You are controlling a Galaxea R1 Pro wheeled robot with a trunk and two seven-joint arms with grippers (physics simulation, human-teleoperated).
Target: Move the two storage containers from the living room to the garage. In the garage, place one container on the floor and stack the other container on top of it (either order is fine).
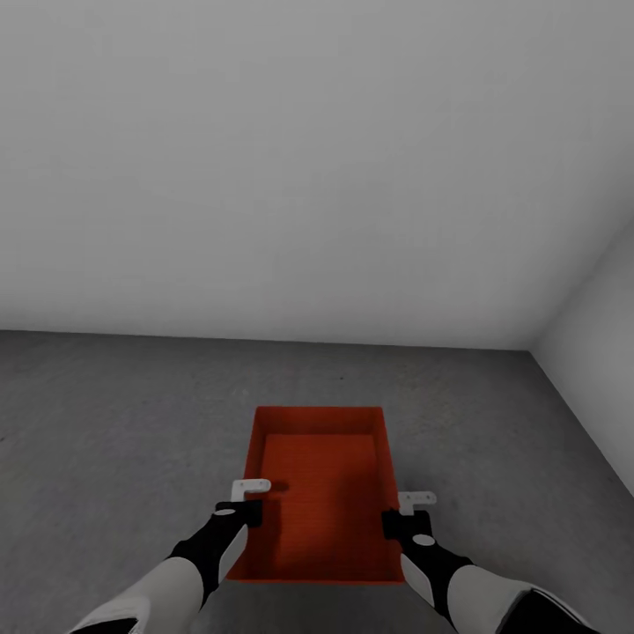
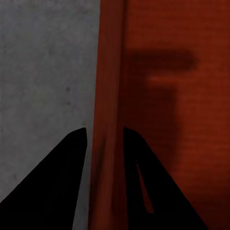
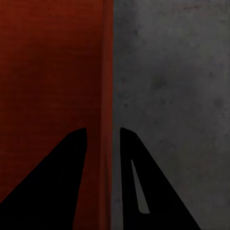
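Pale grey wall point(image 1: 317, 158) fills the upper half of the head view; a second wall point(image 1: 599, 352) meets it at a corner on the right edge. Dark grey mottled floor point(image 1: 114, 423) spans the lower half. One orange-red storage container point(image 1: 321, 493), open-topped, sits low and centre in the frame, long axis running away from the robot; whether it rests on the floor or hangs just above it, cannot tell. Both arms reach in from the bottom corners, forearms angled inward, wrists roughly level. Left gripper point(image 1: 251, 497) at the container's left long wall, right gripper point(image 1: 407, 511) at the right long wall, at about the same spot along each side. Left wrist view: the wall's rim point(image 2: 108, 120) runs straight between the two dark fingers point(image 2: 57, 182), one inside the bin, one outside over the floor; jaws open around the wall. Right wrist view: same arrangement, the rim point(image 3: 107, 96) between the fingers point(image 3: 52, 182), open around it.
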